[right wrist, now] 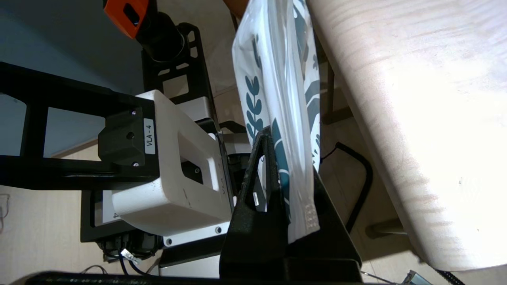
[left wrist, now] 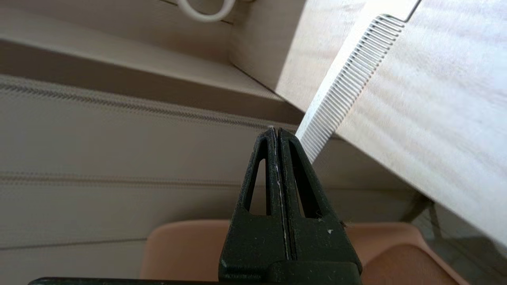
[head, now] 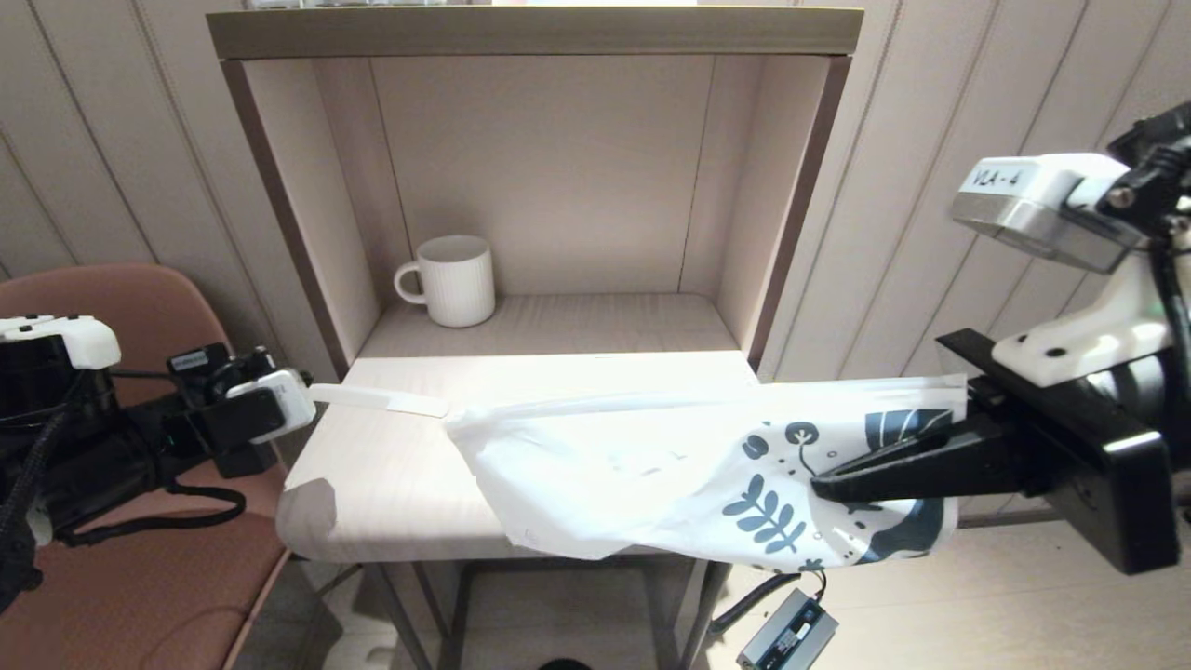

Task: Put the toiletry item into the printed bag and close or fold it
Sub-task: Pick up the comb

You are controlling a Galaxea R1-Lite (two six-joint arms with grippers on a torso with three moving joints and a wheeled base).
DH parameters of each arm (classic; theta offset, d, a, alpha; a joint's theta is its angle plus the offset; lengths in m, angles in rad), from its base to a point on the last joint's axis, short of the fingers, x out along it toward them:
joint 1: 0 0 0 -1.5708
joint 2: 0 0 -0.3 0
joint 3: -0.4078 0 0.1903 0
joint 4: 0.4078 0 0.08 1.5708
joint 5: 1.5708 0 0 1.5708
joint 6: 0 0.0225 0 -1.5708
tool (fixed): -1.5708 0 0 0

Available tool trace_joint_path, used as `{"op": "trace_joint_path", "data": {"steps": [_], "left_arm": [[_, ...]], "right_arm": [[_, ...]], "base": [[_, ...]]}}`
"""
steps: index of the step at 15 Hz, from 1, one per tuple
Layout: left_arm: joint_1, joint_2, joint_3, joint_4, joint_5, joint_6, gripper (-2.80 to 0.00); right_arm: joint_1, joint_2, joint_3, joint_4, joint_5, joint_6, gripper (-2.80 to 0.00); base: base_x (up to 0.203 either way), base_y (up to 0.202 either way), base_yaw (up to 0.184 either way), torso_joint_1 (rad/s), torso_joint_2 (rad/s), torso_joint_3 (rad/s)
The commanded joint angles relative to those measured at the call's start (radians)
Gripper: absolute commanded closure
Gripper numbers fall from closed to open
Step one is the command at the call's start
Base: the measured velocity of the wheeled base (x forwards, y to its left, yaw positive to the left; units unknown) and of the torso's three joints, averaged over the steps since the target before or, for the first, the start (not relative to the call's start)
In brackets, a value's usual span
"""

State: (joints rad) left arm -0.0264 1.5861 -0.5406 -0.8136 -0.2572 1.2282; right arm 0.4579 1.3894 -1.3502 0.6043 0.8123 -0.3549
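1. Left gripper [left wrist: 276, 132] sits off the left edge of the table [head: 391, 484], its jaws pressed together beside the toothed end of the comb [head: 377, 399].
2. The comb lies on the table's left part, its far tip meeting the mouth end of the printed bag [head: 651, 465]; whether the tip is inside the bag cannot be told.
3. In the left wrist view the comb [left wrist: 348, 85] shows its row of fine teeth running away from the fingers.
4. Right gripper [head: 823, 484] is off the table's right edge, clamped on the leaf-printed end of the bag and holding it up.
5. From there the bag stretches leftward across the table's front, sagging over the front edge.
6. At the back of the table, inside the shelf alcove [head: 558, 186], a white ribbed mug [head: 451, 279] stands upright, well apart from the bag.
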Motion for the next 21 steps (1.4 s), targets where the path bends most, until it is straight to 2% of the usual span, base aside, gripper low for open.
{"op": "trace_joint_path", "data": {"steps": [1,3,4,6,7,11,15,17,20,21], "left_arm": [[0.0,-0.063,0.009,0.041,0.0,0.008,0.0],[0.0,-0.073,0.02,0.045,0.024,0.008,0.0],[0.0,-0.087,0.021,0.061,0.06,0.008,0.0],[0.0,-0.121,0.02,0.13,0.08,0.006,0.0],[0.0,-0.124,0.018,0.132,0.082,0.007,-2.8],[0.0,-0.115,0.014,0.133,0.09,0.021,-2.8],[0.0,-0.046,0.017,0.117,0.093,0.099,-2.8],[0.0,0.024,0.02,0.024,0.093,0.126,-2.8],[0.006,0.149,0.034,-0.244,0.091,0.17,-2.8],[0.007,0.171,0.037,-0.276,0.091,0.181,-2.8]], "right_arm": [[0.0,-0.013,0.002,0.003,0.005,-0.001,0.0],[-0.001,-0.016,0.003,0.003,0.005,-0.001,0.0],[-0.001,-0.015,0.008,0.003,0.005,-0.001,0.0],[-0.001,-0.012,0.008,0.003,0.005,-0.001,0.0],[-0.001,-0.012,0.009,0.003,0.007,-0.001,0.0],[-0.001,-0.009,0.014,0.003,0.014,-0.003,0.0],[-0.001,-0.007,0.014,0.003,0.014,-0.004,0.0],[-0.001,0.0,0.014,0.002,0.014,-0.006,0.0],[-0.002,0.017,0.018,-0.015,0.015,-0.005,0.0],[-0.002,0.02,0.027,-0.032,0.016,-0.003,0.0]], "base": [[0.0,0.0,0.0,0.0,0.0,0.0],[0.0,0.0,0.0,0.0,0.0,0.0],[0.0,0.0,0.0,0.0,0.0,0.0],[0.0,0.0,0.0,0.0,0.0,0.0],[0.0,0.0,0.0,0.0,0.0,0.0],[0.0,0.0,0.0,0.0,0.0,0.0],[0.0,0.0,0.0,0.0,0.0,0.0],[0.0,0.0,0.0,0.0,0.0,0.0],[0.0,0.0,0.0,0.0,0.0,0.0],[0.0,0.0,0.0,0.0,0.0,0.0]]}}
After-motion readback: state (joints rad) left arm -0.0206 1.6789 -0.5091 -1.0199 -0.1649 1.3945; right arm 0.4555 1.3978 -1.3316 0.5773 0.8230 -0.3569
